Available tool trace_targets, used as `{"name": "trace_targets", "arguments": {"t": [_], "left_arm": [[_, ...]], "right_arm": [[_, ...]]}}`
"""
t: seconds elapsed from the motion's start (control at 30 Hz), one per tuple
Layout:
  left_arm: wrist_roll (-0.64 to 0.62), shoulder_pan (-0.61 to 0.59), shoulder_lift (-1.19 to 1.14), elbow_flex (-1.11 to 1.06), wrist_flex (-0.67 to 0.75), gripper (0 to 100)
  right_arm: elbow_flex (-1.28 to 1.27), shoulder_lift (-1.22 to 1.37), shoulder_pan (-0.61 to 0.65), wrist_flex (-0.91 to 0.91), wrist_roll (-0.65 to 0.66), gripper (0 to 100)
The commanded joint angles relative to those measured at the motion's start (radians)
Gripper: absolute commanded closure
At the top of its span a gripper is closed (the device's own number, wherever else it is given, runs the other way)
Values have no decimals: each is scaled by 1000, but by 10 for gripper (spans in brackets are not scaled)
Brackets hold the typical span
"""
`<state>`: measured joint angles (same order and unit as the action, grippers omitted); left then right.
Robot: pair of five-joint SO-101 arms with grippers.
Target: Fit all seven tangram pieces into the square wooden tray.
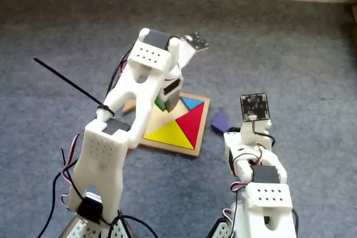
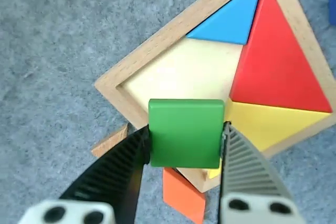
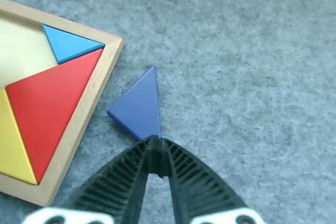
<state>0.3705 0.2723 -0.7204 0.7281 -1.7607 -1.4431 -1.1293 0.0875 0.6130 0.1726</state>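
Over the square wooden tray [image 1: 173, 149], my left gripper [image 2: 185, 132] is shut on a green square piece [image 2: 185, 129] and holds it above the tray's bare corner [image 2: 178, 74]. Inside the tray lie a red triangle [image 2: 275, 72], a yellow triangle [image 2: 268, 121] and a light blue triangle [image 2: 233, 19]. A dark blue triangle [image 3: 137, 107] lies on the carpet just outside the tray rim [image 3: 86, 116]. My right gripper [image 3: 156, 148] is shut, with its tips at that triangle's near corner and nothing between the fingers.
An orange piece [image 2: 184, 195] and a light wooden piece [image 2: 110, 141] lie on the carpet by the tray's outer edge under the left gripper. Grey carpet [image 1: 290, 59] stretches on all sides. A black cable tie [image 1: 67, 82] sticks out from the left arm.
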Motion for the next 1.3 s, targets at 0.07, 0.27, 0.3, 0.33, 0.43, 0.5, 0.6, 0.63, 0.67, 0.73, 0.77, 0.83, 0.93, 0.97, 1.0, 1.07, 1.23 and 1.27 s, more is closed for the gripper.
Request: {"name": "trace_targets", "arguments": {"t": [0.07,0.27,0.3,0.33,0.43,0.5,0.6,0.63,0.67,0.73,0.77,0.83,0.93,0.97,1.0,1.07,1.23,1.27], "left_arm": [[-6,59,44,-16,8,796],[-8,84,-16,-10,32,785],[-8,84,-16,-10,37,785],[-8,84,-16,-10,34,781],[-9,77,-16,-8,37,739],[-9,67,-18,1,52,733],[-9,48,-22,28,75,730],[-9,41,-22,33,86,730],[-9,33,-21,33,94,730],[-9,21,-16,33,97,733],[-9,13,-15,33,95,733],[-6,-5,-12,35,94,736],[-3,-36,15,30,92,801],[-3,-42,22,30,83,832],[-3,-50,28,30,64,863],[-3,-54,35,30,38,920],[-2,-53,18,-33,46,990],[-3,-50,10,-50,61,990]], "right_arm": [[4,-22,-16,-22,-3,988],[4,-22,-16,-22,-3,988],[4,-22,-16,-22,-3,988],[4,-22,-16,-22,-3,988],[4,-22,-16,-22,-3,988],[4,-22,-16,-22,-3,988],[4,-22,-16,-22,-3,988],[4,-22,-16,-22,-3,988],[4,-22,-16,-22,-3,988],[4,-22,-16,-22,-3,988],[4,-22,-16,-22,-3,988],[4,-22,-16,-22,-3,988],[4,-22,-16,-22,-2,988],[4,-22,-16,-22,-2,988],[4,-22,-16,-22,-2,988],[4,-22,-16,-22,-2,988],[4,-22,-16,-22,-2,988],[4,-22,-16,-22,-2,988]]}}
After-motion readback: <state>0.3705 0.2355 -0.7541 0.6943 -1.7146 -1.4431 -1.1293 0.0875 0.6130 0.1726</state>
